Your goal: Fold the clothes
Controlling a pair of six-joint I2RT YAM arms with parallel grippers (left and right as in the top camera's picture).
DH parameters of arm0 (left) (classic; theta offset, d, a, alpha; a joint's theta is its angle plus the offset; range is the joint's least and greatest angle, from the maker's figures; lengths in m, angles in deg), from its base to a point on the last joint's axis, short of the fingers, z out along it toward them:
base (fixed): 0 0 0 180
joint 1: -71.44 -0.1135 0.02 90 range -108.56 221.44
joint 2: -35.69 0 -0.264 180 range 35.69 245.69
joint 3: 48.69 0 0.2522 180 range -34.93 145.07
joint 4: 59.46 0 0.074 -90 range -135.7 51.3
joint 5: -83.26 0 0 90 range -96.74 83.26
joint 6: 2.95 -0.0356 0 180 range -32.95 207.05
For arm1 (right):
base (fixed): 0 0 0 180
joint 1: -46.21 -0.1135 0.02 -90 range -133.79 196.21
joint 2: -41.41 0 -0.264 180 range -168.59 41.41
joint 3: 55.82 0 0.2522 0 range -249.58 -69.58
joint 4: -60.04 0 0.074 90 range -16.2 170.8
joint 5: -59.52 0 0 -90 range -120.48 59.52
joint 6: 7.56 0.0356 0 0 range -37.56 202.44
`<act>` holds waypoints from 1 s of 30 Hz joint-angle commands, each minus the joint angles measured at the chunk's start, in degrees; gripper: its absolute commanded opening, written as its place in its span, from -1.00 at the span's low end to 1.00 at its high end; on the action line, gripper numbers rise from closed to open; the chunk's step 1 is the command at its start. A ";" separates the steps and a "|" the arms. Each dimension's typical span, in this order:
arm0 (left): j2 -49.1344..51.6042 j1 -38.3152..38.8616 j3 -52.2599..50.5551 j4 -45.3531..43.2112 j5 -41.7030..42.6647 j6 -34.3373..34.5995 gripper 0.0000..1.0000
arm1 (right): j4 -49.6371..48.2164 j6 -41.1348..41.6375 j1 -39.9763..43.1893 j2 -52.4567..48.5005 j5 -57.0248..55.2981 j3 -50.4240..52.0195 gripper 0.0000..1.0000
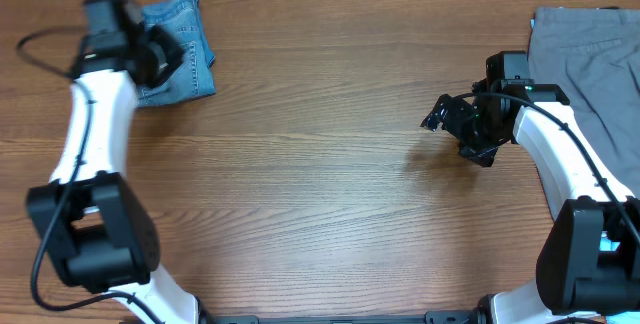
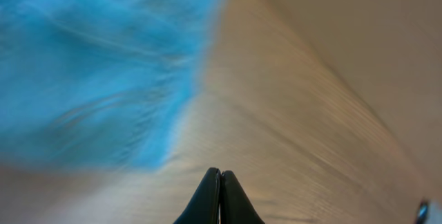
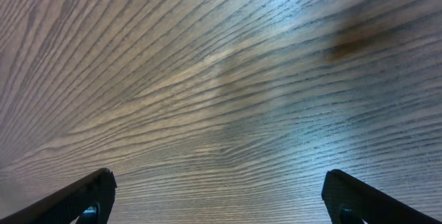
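Clothes: folded light blue denim jeans [image 1: 188, 46];
Left end effector [image 2: 220, 175]: we see it closed, empty, above jeans;
Right end effector [image 3: 217, 174]: wide, well apart from jeans

Quick count: two pieces of clothing in total. That's one folded pair of light blue jeans [image 1: 185, 59] at the far left corner of the table [image 1: 320, 184], plus one grey garment [image 1: 590, 54] at the far right corner. It runs off the edge of the shot, so I can't tell what kind it is. Two robot arms, a left arm [image 1: 95, 124] and a right arm [image 1: 555, 154]. That makes two grippers: left gripper [image 2: 220, 196] and right gripper [image 1: 440, 116]. One table under it all.
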 commanded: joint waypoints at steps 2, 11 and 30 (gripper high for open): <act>2.03 7.80 -0.07 -6.43 -10.64 -10.43 -0.92 | 1.07 -0.26 -0.33 0.04 0.33 0.15 1.00; 9.51 12.98 -0.04 -11.34 -20.92 -14.38 -0.91 | 3.26 -0.28 -0.33 0.04 0.31 0.15 1.00; 18.01 9.14 -0.07 -11.41 -26.27 -19.28 -0.91 | 4.76 -0.26 -0.33 0.04 0.33 0.15 1.00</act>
